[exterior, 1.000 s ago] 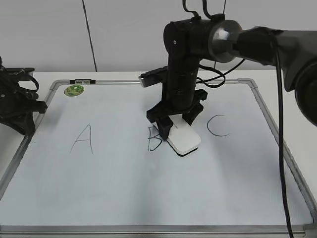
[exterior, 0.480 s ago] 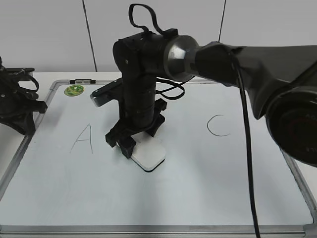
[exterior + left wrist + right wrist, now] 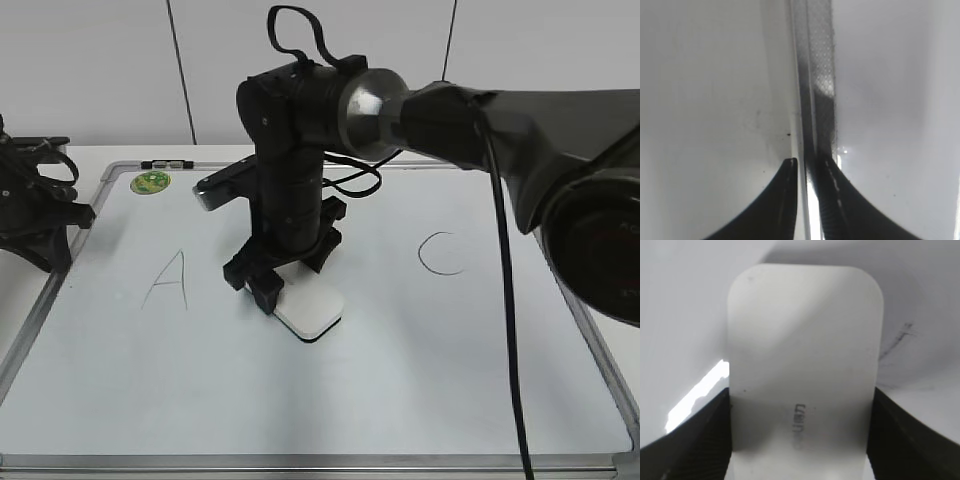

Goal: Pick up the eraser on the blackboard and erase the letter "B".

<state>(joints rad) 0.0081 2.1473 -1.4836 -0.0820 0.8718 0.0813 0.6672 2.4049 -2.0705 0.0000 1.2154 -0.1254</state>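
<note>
Exterior view: right gripper [image 3: 283, 291] clamps eraser [image 3: 312, 309] flat on blackboard [image 3: 400, 380]; left gripper [image 3: 807, 200] nearly closed, empty

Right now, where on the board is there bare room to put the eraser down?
Bare board runs along the near edge, and between the eraser and the C. The strip between the A and the right end effector is narrow.

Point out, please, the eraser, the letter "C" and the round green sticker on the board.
eraser [image 3: 312, 311]: exterior view, on its white top face.
letter "C" [image 3: 422, 255]: exterior view, on the left curve of the stroke.
round green sticker [image 3: 150, 182]: exterior view, on its middle.
</note>
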